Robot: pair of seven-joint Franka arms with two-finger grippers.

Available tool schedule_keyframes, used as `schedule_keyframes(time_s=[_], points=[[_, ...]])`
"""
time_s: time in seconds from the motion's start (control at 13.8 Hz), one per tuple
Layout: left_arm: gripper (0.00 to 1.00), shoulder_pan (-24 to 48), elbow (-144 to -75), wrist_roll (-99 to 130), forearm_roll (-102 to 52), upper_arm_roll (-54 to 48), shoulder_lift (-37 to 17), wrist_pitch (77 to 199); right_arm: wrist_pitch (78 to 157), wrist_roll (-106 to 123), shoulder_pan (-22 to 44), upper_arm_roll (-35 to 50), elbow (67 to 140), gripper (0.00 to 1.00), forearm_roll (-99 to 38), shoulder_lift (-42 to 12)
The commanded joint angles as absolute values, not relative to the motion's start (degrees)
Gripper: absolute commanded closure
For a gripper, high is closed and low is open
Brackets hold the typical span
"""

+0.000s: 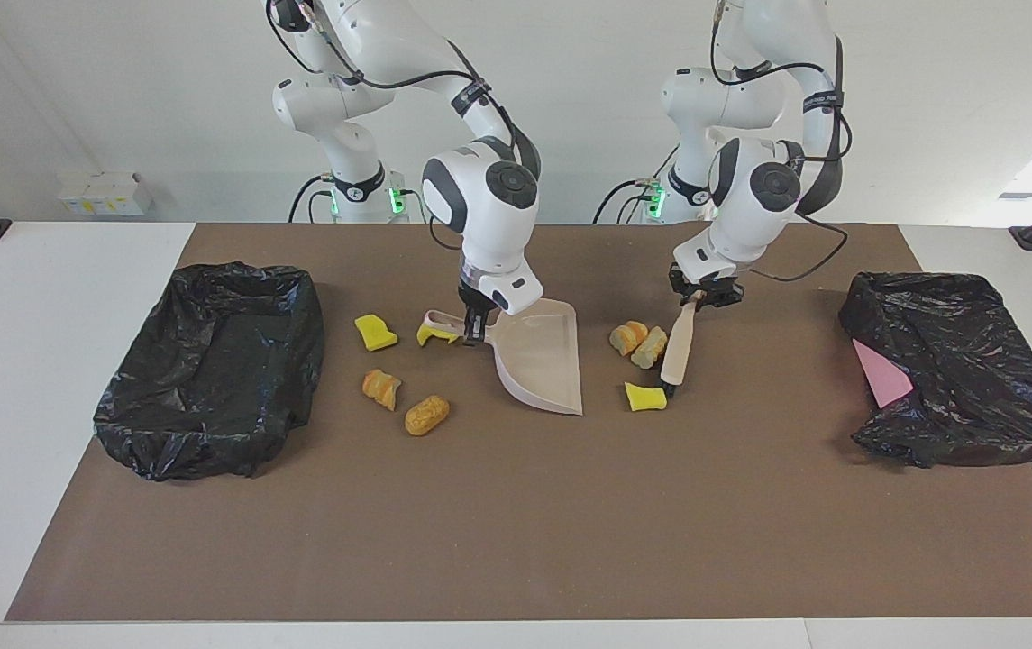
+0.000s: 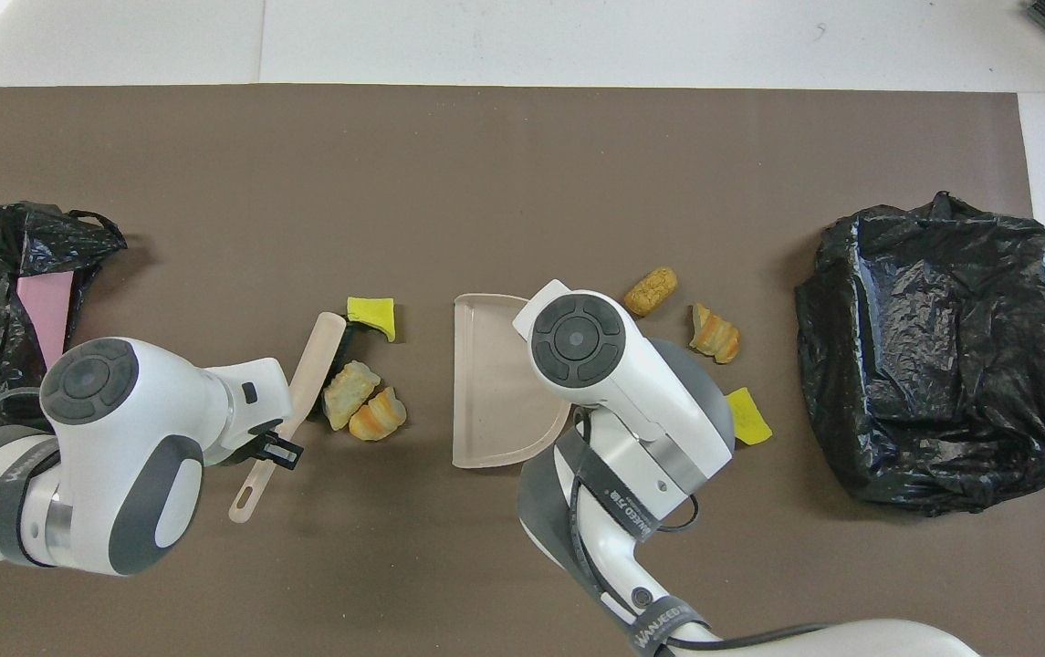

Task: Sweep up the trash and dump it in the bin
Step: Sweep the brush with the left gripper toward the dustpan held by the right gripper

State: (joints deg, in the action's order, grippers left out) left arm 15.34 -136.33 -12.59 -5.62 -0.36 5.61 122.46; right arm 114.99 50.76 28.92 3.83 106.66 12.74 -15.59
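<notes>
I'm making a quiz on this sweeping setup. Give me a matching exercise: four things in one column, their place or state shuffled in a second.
Things:
1. brush
2. dustpan
3. pink sheet
4. pale beige lump

Places or states:
A. in the black bag at the left arm's end of the table
B. handle gripped by the right gripper
C. beside the brush, against an orange-brown lump
D. handle gripped by the left gripper

Pairs: 1-D, 2-B, 3-A, 4-C
</notes>
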Motion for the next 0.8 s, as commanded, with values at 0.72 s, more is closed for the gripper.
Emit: schedule_keyframes(time_s=[0.72], points=[[1.0,24.9,-138.8,12.9,-12.8,-0.2,7.7,120.1,116.5,54.1,29.7,4.1,110.6,1.0,14.1,-14.1]])
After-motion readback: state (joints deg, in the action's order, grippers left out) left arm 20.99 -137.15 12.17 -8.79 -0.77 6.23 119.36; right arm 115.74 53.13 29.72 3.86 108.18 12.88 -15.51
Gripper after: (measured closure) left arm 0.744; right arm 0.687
